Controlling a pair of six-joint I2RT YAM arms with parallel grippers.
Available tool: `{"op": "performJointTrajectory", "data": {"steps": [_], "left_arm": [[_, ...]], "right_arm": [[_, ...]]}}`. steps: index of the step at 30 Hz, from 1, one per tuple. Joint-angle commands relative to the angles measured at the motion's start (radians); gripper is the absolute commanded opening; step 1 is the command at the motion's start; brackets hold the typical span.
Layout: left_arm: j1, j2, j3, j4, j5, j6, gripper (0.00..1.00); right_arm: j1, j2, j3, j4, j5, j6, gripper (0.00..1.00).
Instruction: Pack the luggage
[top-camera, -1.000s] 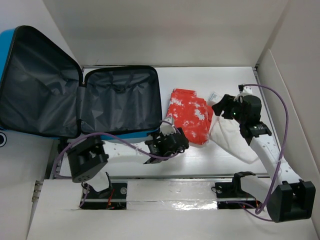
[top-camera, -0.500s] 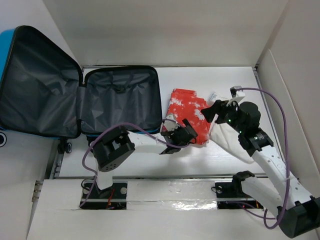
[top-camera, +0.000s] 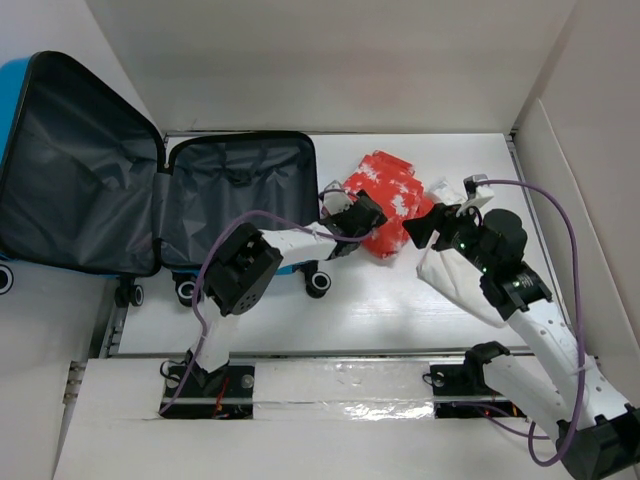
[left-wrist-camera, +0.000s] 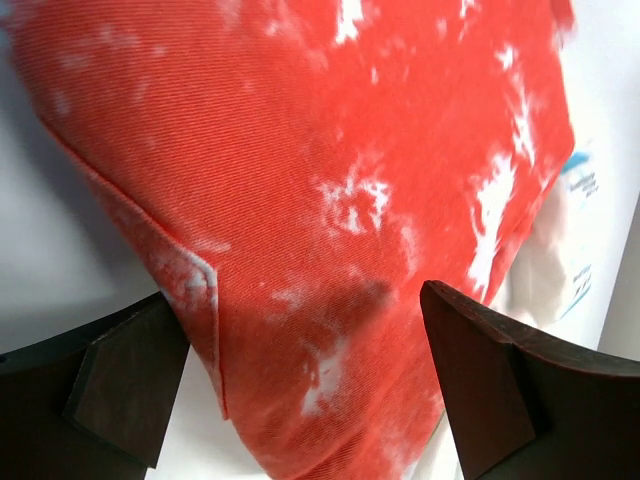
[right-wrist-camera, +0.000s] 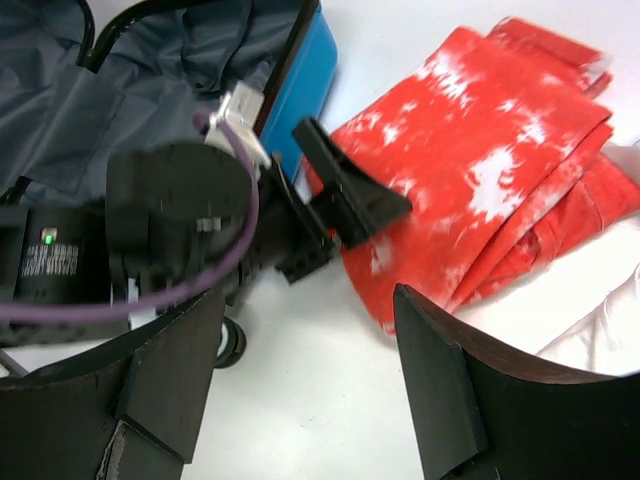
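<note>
Jaws on the left gripper (top-camera: 368, 218) have sprung wide and reached the red garment (top-camera: 392, 190), right gripper (top-camera: 420, 228) spread too, luggage (top-camera: 238, 200) still unfilled.

Bright-blue hard-shell suitcase (top-camera: 90, 170): lid cut off at top view's left edge. Folded red-and-white cloth (top-camera: 392, 195): suitcase-side edge hidden under left gripper (top-camera: 365, 222).

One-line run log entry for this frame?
luggage open, nothing visible inside | left gripper open over red garment | right gripper open near white garment | both garments on table
</note>
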Motion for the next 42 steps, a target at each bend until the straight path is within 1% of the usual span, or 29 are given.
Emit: {"op": "performJointTrajectory", "data": {"steps": [1, 5, 8, 11, 12, 14, 17, 20, 21, 23, 27, 30, 31, 34, 35, 36, 37, 39, 40, 41, 42], "left_arm": [[0.082, 0.007, 0.060, -0.021, -0.016, 0.123, 0.93], [0.103, 0.007, 0.040, -0.009, 0.010, 0.130, 0.93], [0.062, -0.001, 0.016, -0.036, 0.000, 0.113, 0.89], [0.016, -0.011, -0.022, -0.056, -0.023, 0.055, 0.85], [0.016, -0.004, -0.023, -0.068, -0.039, 0.037, 0.84], [0.007, 0.007, -0.012, -0.184, -0.042, -0.041, 0.82], [-0.003, 0.006, -0.029, -0.249, -0.026, -0.103, 0.81], [0.008, -0.007, -0.052, -0.237, -0.048, -0.147, 0.83], [0.039, -0.004, -0.047, -0.231, -0.054, -0.154, 0.84], [0.063, 0.015, -0.023, -0.225, -0.054, -0.160, 0.84], [0.099, 0.099, 0.107, -0.252, -0.011, -0.147, 0.83], [0.099, 0.124, 0.145, -0.248, -0.019, -0.123, 0.78], [0.099, 0.128, 0.148, -0.246, -0.016, -0.121, 0.75], [0.108, 0.137, 0.137, -0.198, -0.008, -0.105, 0.63], [0.108, 0.139, 0.129, -0.175, -0.004, -0.094, 0.45], [0.108, 0.139, 0.119, -0.150, -0.003, -0.069, 0.35], [0.108, 0.139, 0.122, -0.125, -0.010, -0.033, 0.24], [0.108, 0.145, 0.129, -0.079, 0.004, 0.024, 0.13], [0.108, 0.151, 0.137, -0.072, 0.006, 0.046, 0.10], [0.108, 0.154, 0.146, -0.043, 0.010, 0.079, 0.01], [0.108, 0.163, 0.163, -0.030, 0.015, 0.104, 0.00]], "right_arm": [[0.007, 0.000, -0.007, 0.023, -0.007, 0.001, 0.74], [0.007, 0.014, -0.012, 0.042, -0.013, 0.005, 0.74], [0.007, 0.018, -0.007, 0.039, -0.011, -0.001, 0.74], [0.007, 0.015, -0.006, 0.036, -0.010, -0.002, 0.74], [0.007, 0.009, -0.005, 0.034, -0.011, -0.004, 0.74], [0.007, 0.001, -0.009, 0.037, -0.014, -0.002, 0.74], [0.007, -0.012, -0.004, 0.031, -0.031, -0.001, 0.74], [0.007, -0.016, -0.016, 0.065, -0.051, 0.012, 0.74], [0.007, -0.014, -0.019, 0.066, -0.060, 0.013, 0.74], [0.007, -0.013, -0.016, 0.054, -0.068, 0.010, 0.74], [0.007, -0.025, -0.010, 0.045, -0.068, 0.004, 0.74], [0.007, -0.025, -0.013, 0.062, -0.079, 0.013, 0.74], [0.007, -0.023, -0.013, 0.065, -0.082, 0.015, 0.74], [0.007, -0.022, 0.004, 0.065, -0.099, 0.016, 0.74], [0.007, -0.023, 0.008, 0.065, -0.102, 0.018, 0.74], [0.007, -0.031, 0.019, 0.063, -0.103, 0.021, 0.74], [0.007, -0.037, 0.025, 0.062, -0.108, 0.022, 0.74], [0.007, -0.054, 0.039, 0.045, -0.111, 0.022, 0.74], [0.007, -0.074, 0.048, 0.040, -0.111, 0.022, 0.74], [0.007, -0.088, 0.051, 0.036, -0.111, 0.025, 0.74], [0.007, -0.100, 0.053, 0.034, -0.111, 0.028, 0.74]]}}
